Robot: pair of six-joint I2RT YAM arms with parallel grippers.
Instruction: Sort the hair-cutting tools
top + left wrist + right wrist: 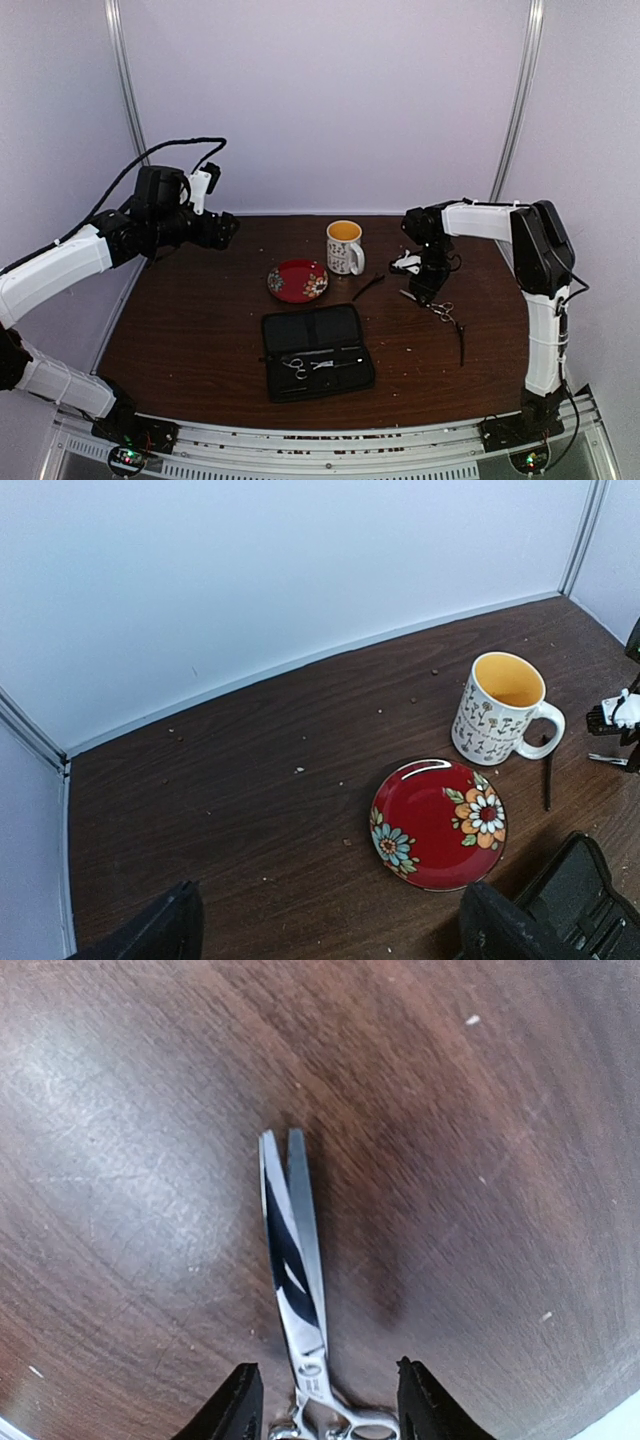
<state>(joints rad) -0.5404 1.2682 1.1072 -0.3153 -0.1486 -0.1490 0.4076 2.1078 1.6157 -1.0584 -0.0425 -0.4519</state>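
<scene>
A pair of silver scissors is seen lying flat on the dark wooden table, its blades slightly parted. It is framed by the right gripper, whose fingers are spread to either side of the pivot, with a gap visible on each side and nothing pinched. In the overhead view that pair is placed right of centre, with one black clip just beside it toward the near edge. A second black clip is seen lying between the scissors and the red saucer, near a white mug. A second pair of scissors is shown resting inside the opened black zip case at the table's near middle. The left gripper is held raised over the far left of the table, its fingers spread wide with nothing between them.
</scene>
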